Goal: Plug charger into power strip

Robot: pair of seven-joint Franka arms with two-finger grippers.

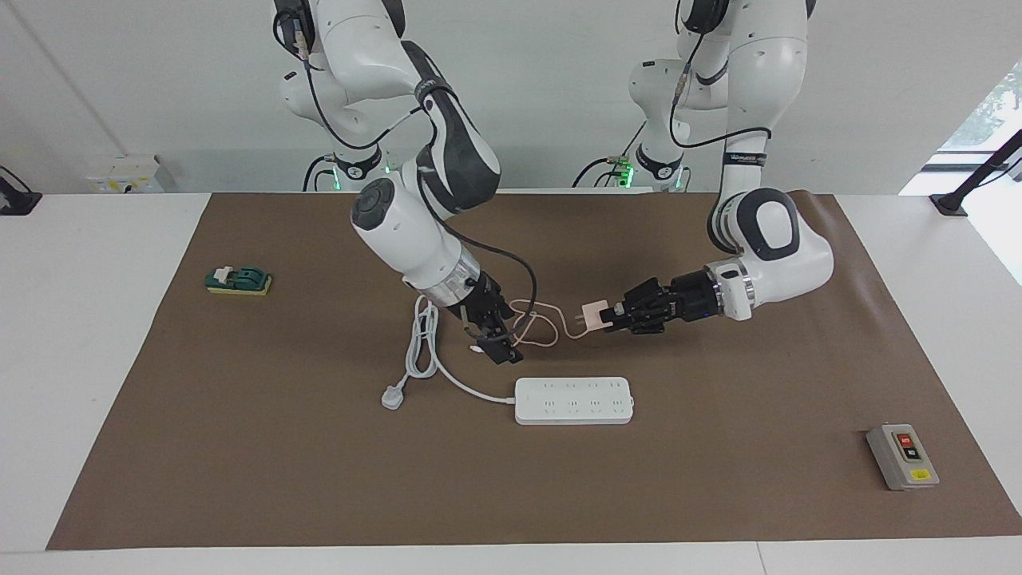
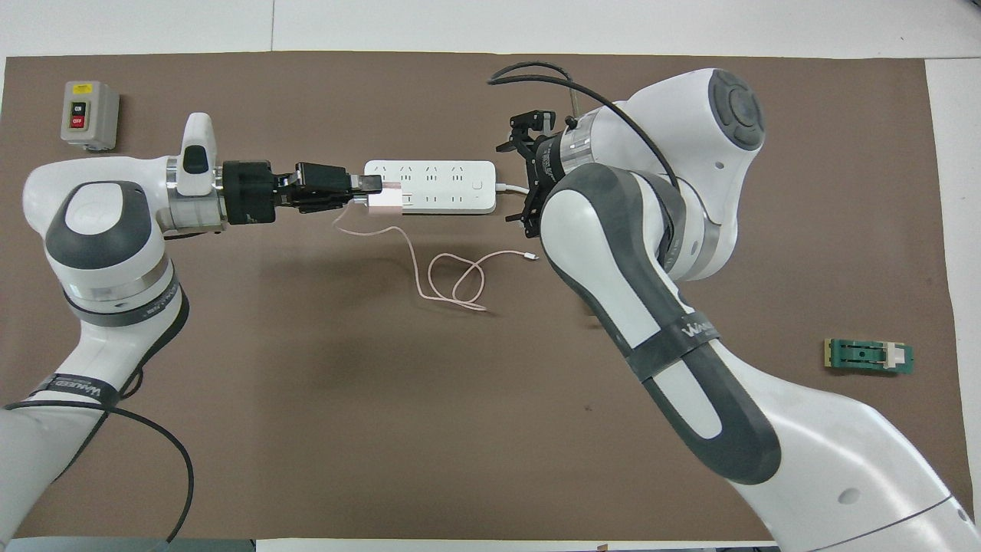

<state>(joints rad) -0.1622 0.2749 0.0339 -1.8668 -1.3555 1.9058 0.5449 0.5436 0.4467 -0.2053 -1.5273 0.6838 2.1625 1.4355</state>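
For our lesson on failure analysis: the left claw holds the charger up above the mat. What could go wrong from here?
1. The charger is gripped side-on by the left claw; its prongs may miss the strip sockets.
2. Its cable lies looped near the open right claw and could snag.

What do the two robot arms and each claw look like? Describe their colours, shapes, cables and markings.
Both arms are glossy white with rounded joints, dark grey sections and silver wrist rings. Black cables loop alongside them. Small lettering marks dark bands. The left claw and right claw are black.
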